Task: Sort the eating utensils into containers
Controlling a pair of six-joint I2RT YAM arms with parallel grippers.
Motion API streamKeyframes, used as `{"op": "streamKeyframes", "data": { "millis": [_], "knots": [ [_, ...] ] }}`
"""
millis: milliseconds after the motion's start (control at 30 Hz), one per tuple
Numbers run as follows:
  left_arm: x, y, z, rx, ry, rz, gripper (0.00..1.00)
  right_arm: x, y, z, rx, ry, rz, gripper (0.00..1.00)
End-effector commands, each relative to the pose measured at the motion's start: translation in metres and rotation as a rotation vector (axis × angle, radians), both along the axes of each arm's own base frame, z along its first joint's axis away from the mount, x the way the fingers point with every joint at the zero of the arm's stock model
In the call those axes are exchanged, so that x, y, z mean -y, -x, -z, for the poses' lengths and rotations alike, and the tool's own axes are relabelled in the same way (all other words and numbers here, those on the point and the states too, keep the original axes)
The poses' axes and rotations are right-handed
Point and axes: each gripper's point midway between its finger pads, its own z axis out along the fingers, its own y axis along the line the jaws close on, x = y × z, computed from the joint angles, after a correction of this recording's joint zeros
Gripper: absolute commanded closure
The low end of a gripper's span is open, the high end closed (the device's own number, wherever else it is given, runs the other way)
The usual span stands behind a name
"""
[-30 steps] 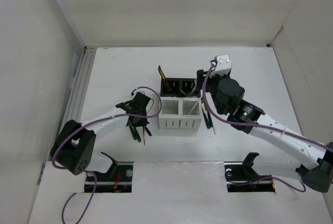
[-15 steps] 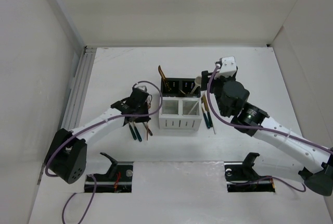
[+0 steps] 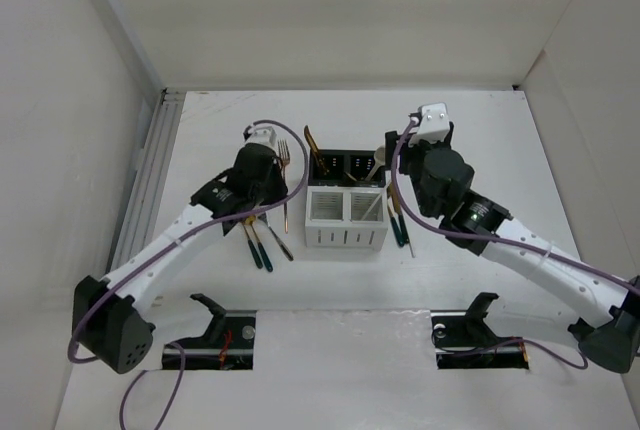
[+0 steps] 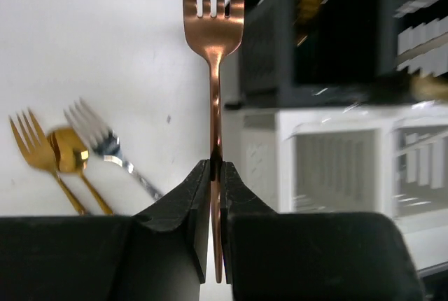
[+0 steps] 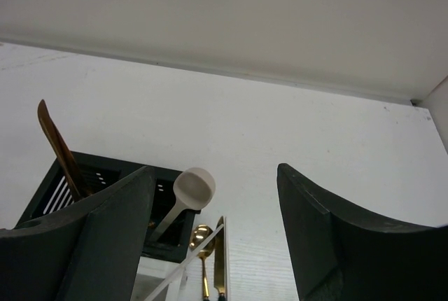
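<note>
My left gripper (image 3: 272,162) is shut on the handle of a copper fork (image 3: 284,155) and holds it above the table, just left of the containers. In the left wrist view the fork (image 4: 213,14) stands tines up between the closed jaws (image 4: 215,169). The containers are two black bins (image 3: 345,167) behind two white slotted bins (image 3: 346,220). A cream spoon (image 5: 193,187) and a copper utensil (image 5: 59,145) lean in the black bins. My right gripper (image 3: 392,162) is open and empty at the bins' right end; the wrist view shows its jaws (image 5: 215,203) wide apart.
Several teal-handled utensils (image 3: 262,242) lie on the table left of the bins: a gold fork (image 4: 31,141), a gold spoon (image 4: 67,152) and a silver fork (image 4: 98,134). More utensils (image 3: 400,225) lie right of the bins, including a gold spoon (image 5: 201,235) and a knife (image 5: 220,259). White walls enclose the table.
My left gripper has risen from the pile left of the bins with the copper fork and moved toward the far side, beside the black bins. The right arm has barely shifted.
</note>
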Motion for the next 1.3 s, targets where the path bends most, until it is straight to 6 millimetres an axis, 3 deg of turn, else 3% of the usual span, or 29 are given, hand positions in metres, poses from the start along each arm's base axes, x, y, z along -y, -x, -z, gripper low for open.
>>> {"op": "streamKeyframes", "data": {
  "millis": [0,33,133,200,233,267,333,433,467,500,567,700,767,933,967,1067,1267],
  "knots": [
    [0.002,-0.022,-0.077,0.241,0.047,0.007,1.00,-0.005,-0.003,-0.027,0.041,-0.066,-0.018,0.25],
    [0.008,-0.021,-0.099,0.294,0.105,0.032,1.00,-0.005,-0.003,-0.027,0.041,-0.066,-0.018,0.25],
    [0.026,-0.010,-0.130,0.391,0.208,0.106,1.00,-0.006,-0.003,-0.027,0.040,-0.066,-0.027,0.25],
    [0.031,-0.010,-0.143,0.468,0.231,0.133,1.00,-0.002,0.001,-0.035,0.056,-0.082,-0.027,0.25],
    [0.033,-0.009,-0.138,0.490,0.227,0.151,1.00,0.000,0.000,-0.035,0.056,-0.082,-0.018,0.25],
    [0.038,-0.013,-0.155,0.582,0.254,0.161,1.00,0.002,0.003,-0.039,0.065,-0.093,-0.018,0.25],
    [0.041,-0.016,-0.162,0.642,0.271,0.162,1.00,0.004,0.005,-0.042,0.072,-0.099,-0.018,0.25],
    [0.058,-0.014,-0.173,0.739,0.311,0.208,1.00,0.006,0.005,-0.038,0.059,-0.086,-0.009,0.25],
    [0.062,-0.015,-0.162,0.742,0.301,0.215,1.00,0.008,0.005,-0.036,0.053,-0.079,0.000,0.25],
    [0.066,-0.016,-0.169,0.778,0.326,0.210,1.00,0.009,0.005,-0.039,0.054,-0.080,0.000,0.25],
    [0.071,-0.015,-0.164,0.786,0.323,0.225,1.00,0.009,0.006,-0.041,0.053,-0.079,0.000,0.25],
    [0.073,-0.011,-0.129,0.748,0.316,0.234,1.00,0.013,0.006,-0.041,0.046,-0.080,0.020,0.25],
    [0.075,-0.008,-0.122,0.743,0.328,0.241,1.00,0.015,0.006,-0.039,0.040,-0.073,0.030,0.25],
    [0.081,-0.010,-0.116,0.787,0.350,0.247,1.00,0.018,0.007,-0.038,0.029,-0.060,0.039,0.25],
    [0.080,-0.011,-0.126,0.827,0.362,0.236,1.00,0.018,0.007,-0.038,0.029,-0.060,0.039,0.25],
    [0.080,-0.015,-0.123,0.851,0.359,0.227,1.00,0.018,0.008,-0.041,0.029,-0.060,0.039,0.25],
    [0.071,-0.023,-0.083,0.800,0.294,0.169,1.00,0.021,0.009,-0.035,0.009,-0.037,0.048,0.25]
  ]
}}
